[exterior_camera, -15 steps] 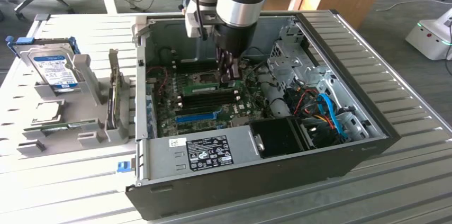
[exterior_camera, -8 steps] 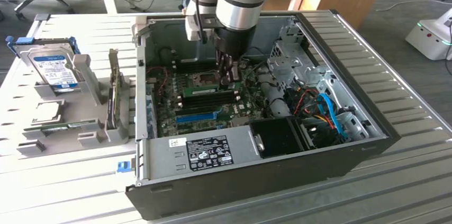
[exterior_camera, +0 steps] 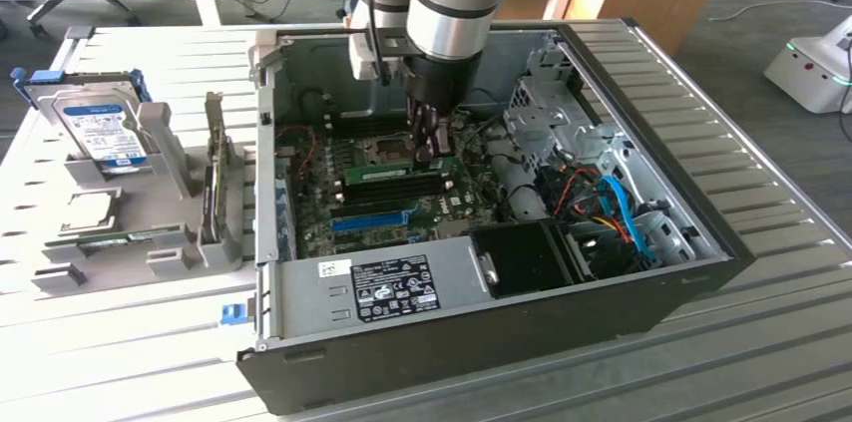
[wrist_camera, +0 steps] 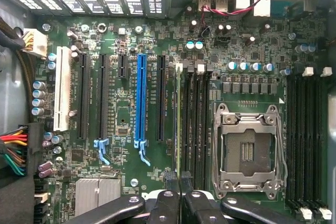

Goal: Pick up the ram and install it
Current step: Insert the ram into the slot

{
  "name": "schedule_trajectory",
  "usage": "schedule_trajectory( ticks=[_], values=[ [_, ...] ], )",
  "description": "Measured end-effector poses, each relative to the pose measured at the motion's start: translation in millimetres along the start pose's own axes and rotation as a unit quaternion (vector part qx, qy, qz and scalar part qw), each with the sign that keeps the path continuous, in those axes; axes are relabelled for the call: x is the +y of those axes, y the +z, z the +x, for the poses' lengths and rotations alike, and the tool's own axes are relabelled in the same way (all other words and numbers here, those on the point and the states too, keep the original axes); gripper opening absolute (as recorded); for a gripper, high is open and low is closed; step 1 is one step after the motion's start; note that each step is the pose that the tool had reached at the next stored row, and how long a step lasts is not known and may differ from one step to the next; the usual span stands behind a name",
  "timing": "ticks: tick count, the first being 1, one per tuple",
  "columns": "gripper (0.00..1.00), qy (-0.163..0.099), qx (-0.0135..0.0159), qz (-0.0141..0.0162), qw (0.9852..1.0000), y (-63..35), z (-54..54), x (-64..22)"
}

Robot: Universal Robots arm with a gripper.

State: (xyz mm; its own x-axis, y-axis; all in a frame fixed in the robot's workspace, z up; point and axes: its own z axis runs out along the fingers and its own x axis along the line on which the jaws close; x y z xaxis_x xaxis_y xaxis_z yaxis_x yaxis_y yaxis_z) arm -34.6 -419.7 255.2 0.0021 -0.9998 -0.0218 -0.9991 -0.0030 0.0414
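Edgewise, the ram (wrist_camera: 178,119) shows as a line — thin, yellow-green.

The worktop (exterior_camera: 745,362) is pale, ribbed sheet metal with a dull sheen. The computer case (exterior_camera: 533,342) has a matt black outer skin and bare grey steel inside; its label (exterior_camera: 406,290) looks like glossy paper. The arm (exterior_camera: 453,3) is smooth, satin-silver metal. The hand (wrist_camera: 179,182) is semi-gloss black with bright steel screws.

The motherboard (wrist_camera: 157,166) is green lacquered board, and the ram (wrist_camera: 178,119) shows a thin matt green edge. The long slot (wrist_camera: 140,98) is glossy blue plastic and the white slot (wrist_camera: 63,87) is plain plastic. The processor socket (wrist_camera: 247,153) has a shiny metal frame. The heatsink (wrist_camera: 97,192) is finned, brushed aluminium.

At nine o'clock from the case in the exterior view, the holder (exterior_camera: 167,138) is matt grey plastic.
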Motion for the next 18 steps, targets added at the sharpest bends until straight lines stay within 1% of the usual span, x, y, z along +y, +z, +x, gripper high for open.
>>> schedule_trajectory(
  ticks=[5,14,18],
  values=[
    [0.12,0.001,-0.0001,0.0001,1.0,0.1,0.0,0.0],
    [0.12,0.016,-0.0007,0.0004,0.9999,0.6,0.0,0.0],
    [0.12,0.017,-0.0008,0.0004,0.9999,0.7,0.0,0.0]
  ],
)
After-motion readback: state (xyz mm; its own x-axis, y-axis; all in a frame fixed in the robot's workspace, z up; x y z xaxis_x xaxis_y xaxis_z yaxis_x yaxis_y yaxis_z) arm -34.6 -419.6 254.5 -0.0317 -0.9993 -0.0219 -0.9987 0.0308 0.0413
